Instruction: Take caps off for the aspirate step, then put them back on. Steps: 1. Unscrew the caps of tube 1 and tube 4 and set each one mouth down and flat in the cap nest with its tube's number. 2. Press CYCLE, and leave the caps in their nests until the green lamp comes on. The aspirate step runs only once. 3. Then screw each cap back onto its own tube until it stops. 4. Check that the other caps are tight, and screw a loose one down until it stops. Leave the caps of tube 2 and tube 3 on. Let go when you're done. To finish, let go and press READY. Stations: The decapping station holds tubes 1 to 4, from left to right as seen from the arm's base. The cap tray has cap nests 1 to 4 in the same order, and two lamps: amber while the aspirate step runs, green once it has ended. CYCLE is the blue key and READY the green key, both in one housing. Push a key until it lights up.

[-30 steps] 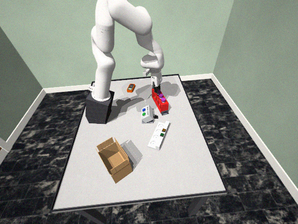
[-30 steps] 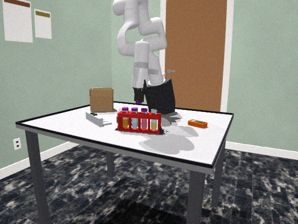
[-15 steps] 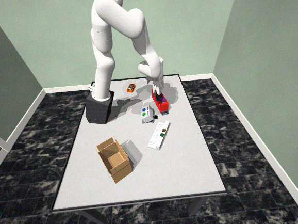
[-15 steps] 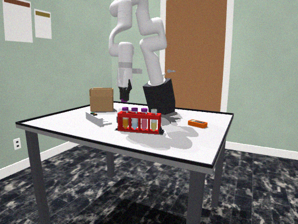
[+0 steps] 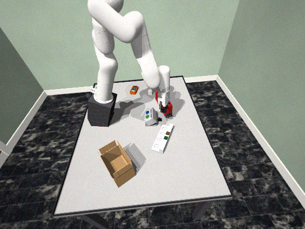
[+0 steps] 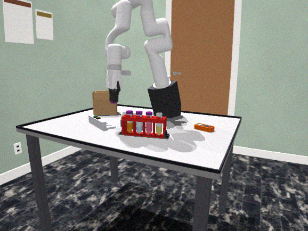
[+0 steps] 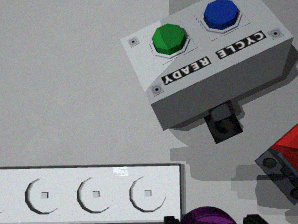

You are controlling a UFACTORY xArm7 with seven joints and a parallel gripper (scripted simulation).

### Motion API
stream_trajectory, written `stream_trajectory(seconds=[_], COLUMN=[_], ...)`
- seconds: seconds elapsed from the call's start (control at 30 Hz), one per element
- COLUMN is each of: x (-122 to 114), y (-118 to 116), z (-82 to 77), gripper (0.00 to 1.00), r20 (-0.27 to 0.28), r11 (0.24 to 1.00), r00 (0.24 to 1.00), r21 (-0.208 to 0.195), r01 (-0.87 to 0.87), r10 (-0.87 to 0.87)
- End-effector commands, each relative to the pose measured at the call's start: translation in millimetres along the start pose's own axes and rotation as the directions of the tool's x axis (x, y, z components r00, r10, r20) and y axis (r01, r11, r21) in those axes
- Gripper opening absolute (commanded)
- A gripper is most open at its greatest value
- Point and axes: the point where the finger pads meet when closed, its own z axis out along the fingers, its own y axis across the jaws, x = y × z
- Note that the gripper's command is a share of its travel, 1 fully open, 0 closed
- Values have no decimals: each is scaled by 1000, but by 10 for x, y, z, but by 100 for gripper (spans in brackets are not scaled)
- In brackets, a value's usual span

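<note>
So, READY and CYCLE can be read on the key housing (image 7: 210, 75), upper right of the wrist view. A purple cap (image 6: 113, 101) is pinched by the gripper (image 6: 114, 99), held mouth down above the table (image 6: 80, 125), left of the red rack (image 6: 144, 125) in the exterior view.

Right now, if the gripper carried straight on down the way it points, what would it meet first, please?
Probably the white cap tray, near its end by the nests. The gripper, shut on a purple cap, points straight down; the wrist view shows the tray's edge just beside the cap, though depth is unclear.
</note>
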Motion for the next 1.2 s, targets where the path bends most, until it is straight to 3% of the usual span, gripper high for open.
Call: stream_trajectory(seconds=[0.0,0.07,0.37,0.43,0.5,0.87,1.0,1.07,1.17], x=[-140,-202,-202,-198,-198,-182,-178,-178,-176], y=[-221,-346,-346,-344,-344,-330,-320,-320,-316], z=[6,11,11,111,111,661,808,808,957], gripper=[0,0,0,0,0,0,0,0,0], r20=[-31,-31,-31,-31,-31,-31,-31,-31,-31], r11=[1000,1000,1000,1000,1000,1000,1000,1000,1000], r00=[999,999,999,999,999,999,999,999,1000], r21=[-24,-24,-24,-24,-24,-23,-24,-24,-23], r01=[7,7,7,7,7,8,7,7,7], r10=[-8,-8,-8,-8,-8,-8,-8,-8,-8])
